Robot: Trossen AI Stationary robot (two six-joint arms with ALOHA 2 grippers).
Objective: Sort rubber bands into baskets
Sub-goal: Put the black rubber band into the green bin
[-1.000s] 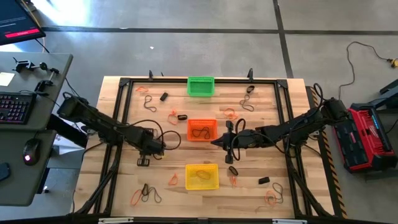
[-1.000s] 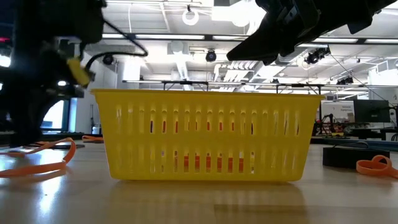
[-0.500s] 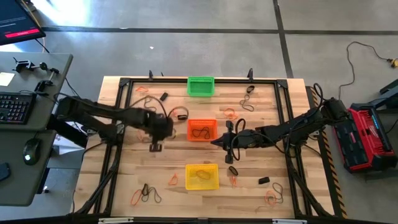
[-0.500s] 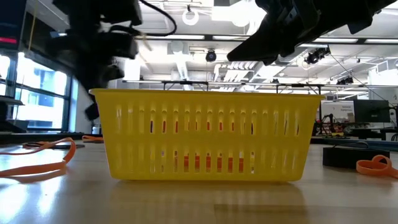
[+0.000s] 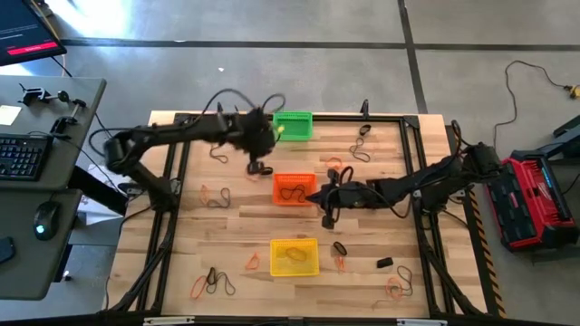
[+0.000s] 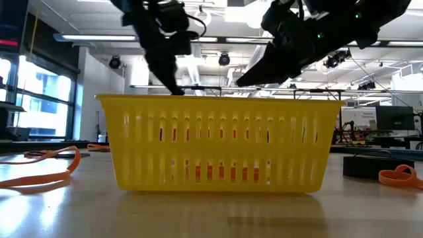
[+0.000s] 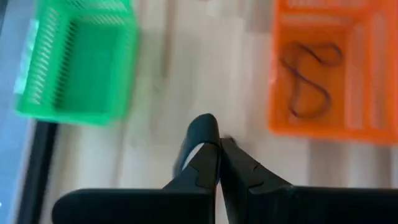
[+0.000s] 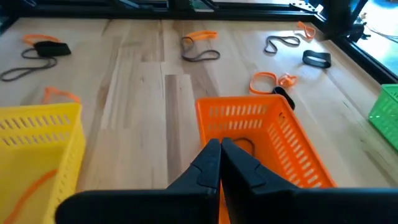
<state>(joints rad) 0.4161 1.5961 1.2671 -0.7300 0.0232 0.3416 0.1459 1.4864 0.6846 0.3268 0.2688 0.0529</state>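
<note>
A wooden table [image 5: 245,226] with a black frame stands on a grey concrete floor [image 5: 272,81]. To one side is a grey desk [image 5: 36,272] with a keyboard [image 5: 20,156] and mouse [image 5: 43,220]; to the other, a red case [image 5: 535,199]. Ceiling lights [image 6: 205,14] and windows [image 6: 39,106] brighten the room.

Setting is identified as a robotics lab or industrial workshop. A wooden-slat table [image 5: 290,226] framed in black metal rails is stood on a bare grey concrete floor [image 5: 272,72] marked with dark seams. At 9 o'clock of the table, a grey desk [image 5: 41,181] carrying a keyboard [image 5: 20,156] and a mouse [image 5: 43,220] is seen; a red-screened monitor [image 5: 27,38] is placed at 10 o'clock. A red equipment case [image 5: 536,201] is noted at 3 o'clock. Exposed ceiling ducts [image 6: 198,66] and further workstations with monitors [image 6: 383,119] are shown in the low view.
</note>
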